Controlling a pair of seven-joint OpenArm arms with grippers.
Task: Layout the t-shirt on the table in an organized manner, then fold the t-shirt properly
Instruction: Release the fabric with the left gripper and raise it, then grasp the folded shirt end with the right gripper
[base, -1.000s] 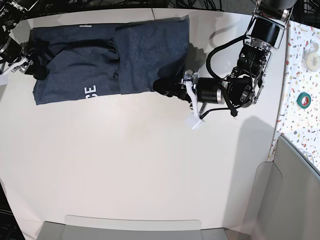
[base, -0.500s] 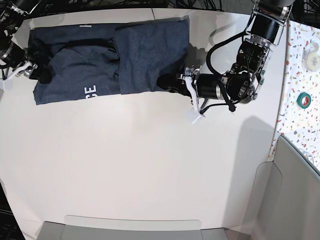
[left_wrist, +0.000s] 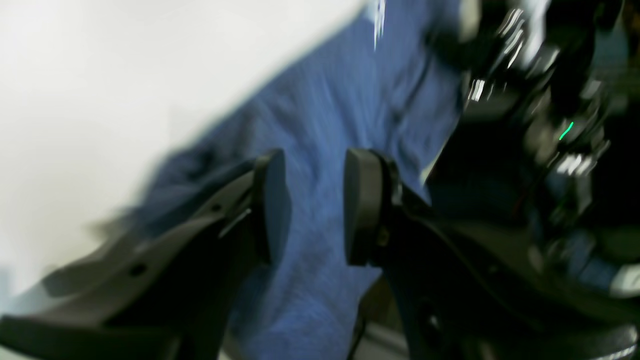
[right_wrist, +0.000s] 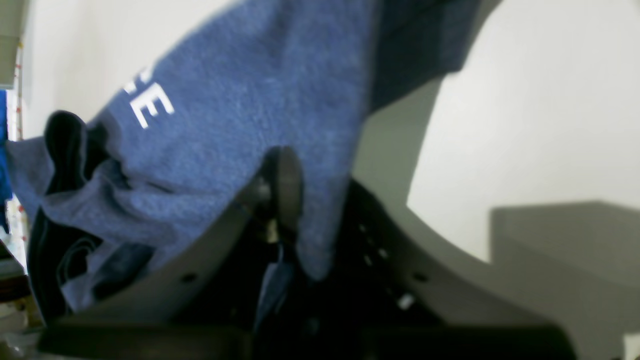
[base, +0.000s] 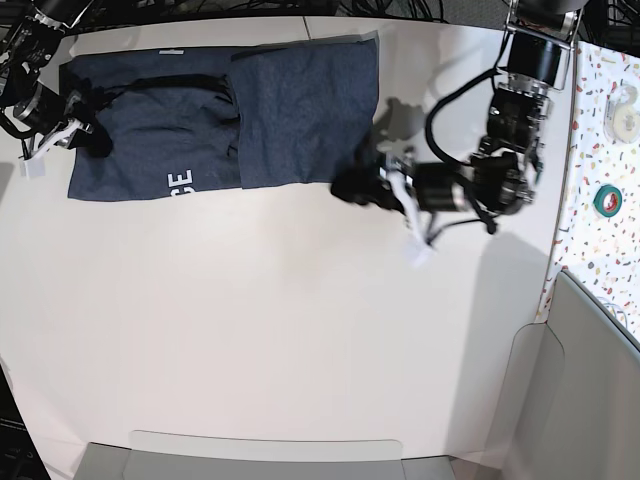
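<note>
Cloth of the t-shirt is soft and limp; grip hems or corners. Right gripper pinches its edge. Left gripper stands narrowly parted, empty.

Speckled white surface, green tape roll, white tape roll

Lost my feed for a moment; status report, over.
Left pincer open, off the shirt. Right pincer shut on shirt's edge. Shirt part-folded on table, lettering showing. Nothing in the way.
</note>
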